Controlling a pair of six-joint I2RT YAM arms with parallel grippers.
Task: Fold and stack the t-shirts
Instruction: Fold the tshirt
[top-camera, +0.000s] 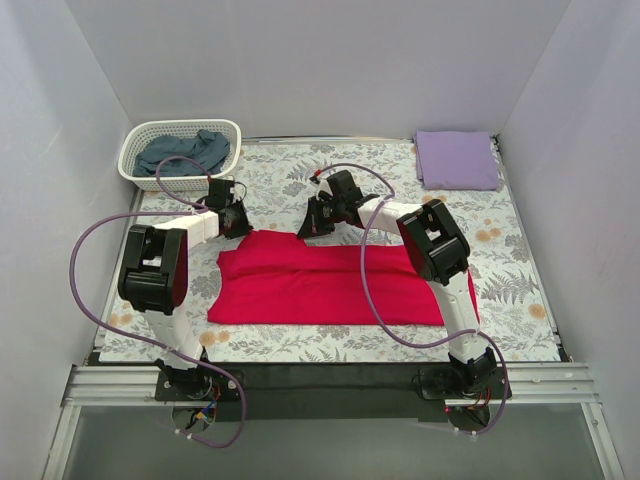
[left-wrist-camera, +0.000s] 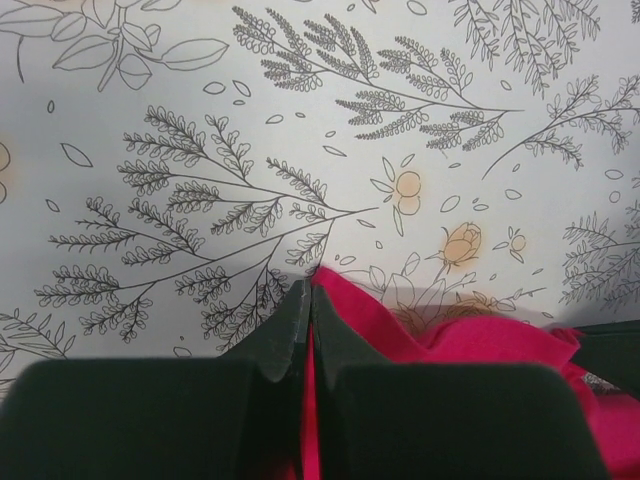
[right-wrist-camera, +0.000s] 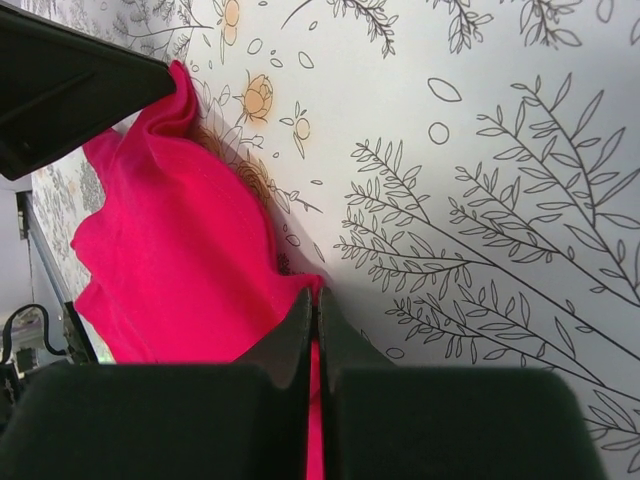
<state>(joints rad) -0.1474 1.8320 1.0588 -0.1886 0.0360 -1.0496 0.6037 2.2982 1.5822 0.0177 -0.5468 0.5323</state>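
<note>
Red t-shirt (top-camera: 330, 285) gripped along its far edge, mid-table.
Left gripper (left-wrist-camera: 308, 292) and right gripper (right-wrist-camera: 314, 298) each have jaws clamped on its cloth; it lies flat on the floral covering (top-camera: 520, 270).

The floral-patterned table covering (top-camera: 520, 290), white with grey sprigs and orange blossoms, is boxed by 3 plain pale walls: back wall (top-camera: 330, 60) beyond it, left wall (top-camera: 45, 200) and right wall (top-camera: 595, 200) flanking it. An aluminium rail (top-camera: 545, 383) lines its near edge.
</note>
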